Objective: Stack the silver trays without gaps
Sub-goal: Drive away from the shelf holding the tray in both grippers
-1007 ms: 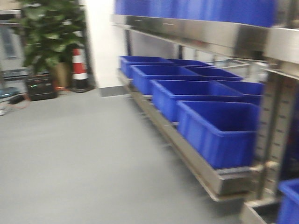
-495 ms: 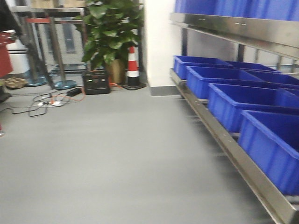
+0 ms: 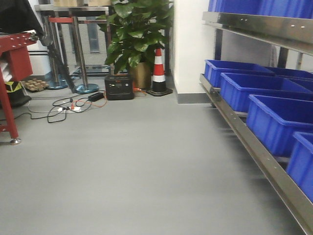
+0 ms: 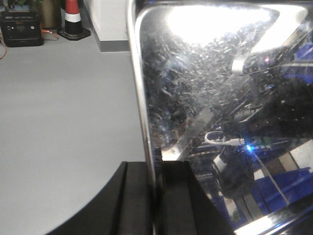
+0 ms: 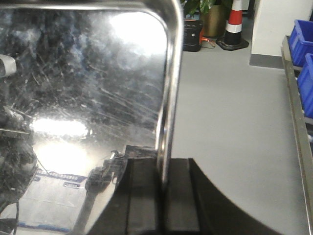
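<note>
A silver tray [image 4: 220, 98] fills the right side of the left wrist view, its scratched shiny surface mirroring the room. My left gripper [image 4: 155, 196] is shut on its left rim. In the right wrist view a silver tray [image 5: 88, 88] fills the left side, and my right gripper [image 5: 163, 196] is shut on its right rim. This is the same tray. It hangs above the grey floor. Neither tray nor grippers appear in the front view.
A steel rack [image 3: 254, 147] with several blue bins [image 3: 274, 117] runs along the right. Ahead stand a traffic cone [image 3: 158, 71], a potted plant [image 3: 137, 34], a black box [image 3: 119, 87] and floor cables [image 3: 63, 110]. A red frame [image 3: 10, 73] stands at the left.
The front view has swung left: the rack and bins slid toward the right edge, while the plant and cone moved toward the middle and the red frame came into view.
</note>
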